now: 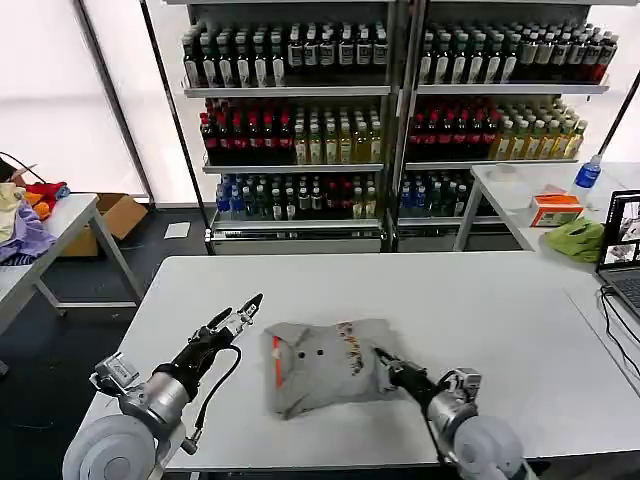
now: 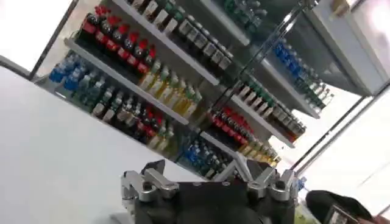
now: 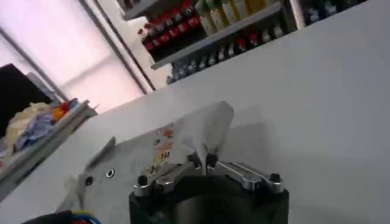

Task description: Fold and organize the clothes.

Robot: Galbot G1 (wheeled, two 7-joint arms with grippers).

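The clothes (image 1: 325, 367) lie as a light grey folded bundle on the white table (image 1: 450, 300), near its middle. A small multicoloured print (image 1: 351, 352) shows on top, and an orange strip with two dark buttons (image 1: 310, 352) sits at the left end. My right gripper (image 1: 381, 356) is at the bundle's right edge; in the right wrist view its fingers (image 3: 195, 162) are shut on a raised fold of the grey cloth (image 3: 177, 137). My left gripper (image 1: 242, 310) hangs open just left of the bundle, above the table and touching nothing; its fingers (image 2: 159, 178) stand spread.
Shelves of bottles (image 1: 390, 110) stand behind the table. A side table (image 1: 60, 215) at the left holds a pile of coloured cloth. At the right are a laptop (image 1: 622, 250), a green cloth (image 1: 575, 238) and an orange box (image 1: 555, 208).
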